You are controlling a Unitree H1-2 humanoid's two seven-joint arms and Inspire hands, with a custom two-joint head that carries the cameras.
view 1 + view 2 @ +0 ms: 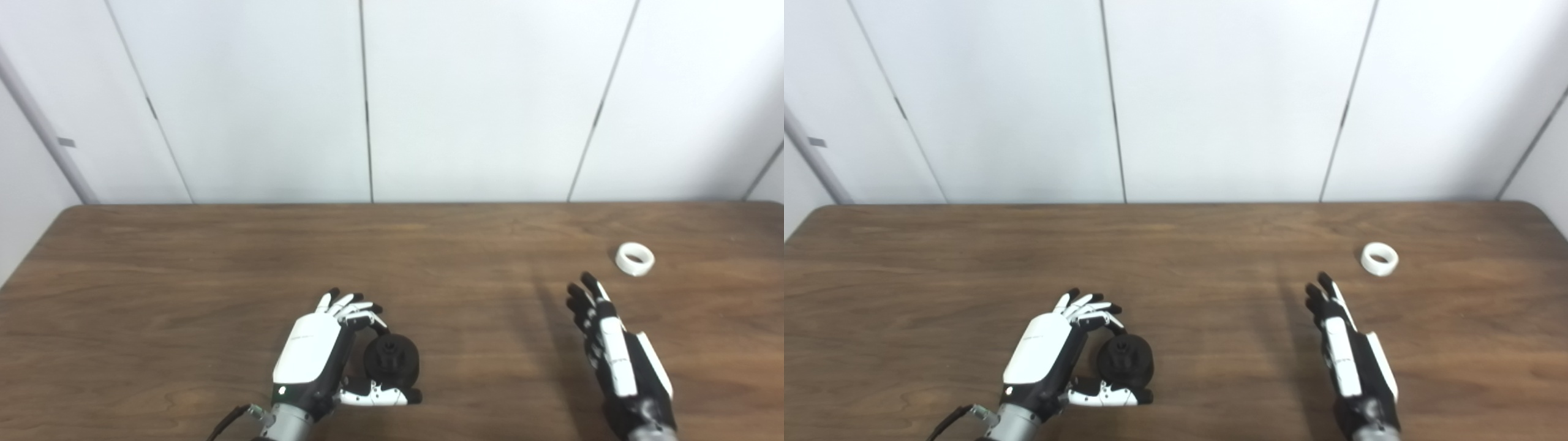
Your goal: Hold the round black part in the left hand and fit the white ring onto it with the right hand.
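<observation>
The round black part (pixel 392 360) sits low on the brown table (pixel 184 275), just left of centre. My left hand (pixel 318 352) curls around it, fingers over its far side and thumb along its near side, touching it. The white ring (pixel 635 258) lies flat on the table at the right. My right hand (pixel 603 334) is open with fingers stretched out, empty, a short way in front of and left of the ring. Both also show in the right eye view: the part (pixel 1125 362) and the ring (pixel 1380 258).
A white panelled wall (pixel 367 98) stands behind the table's far edge. The table's rounded far corners show at left and right.
</observation>
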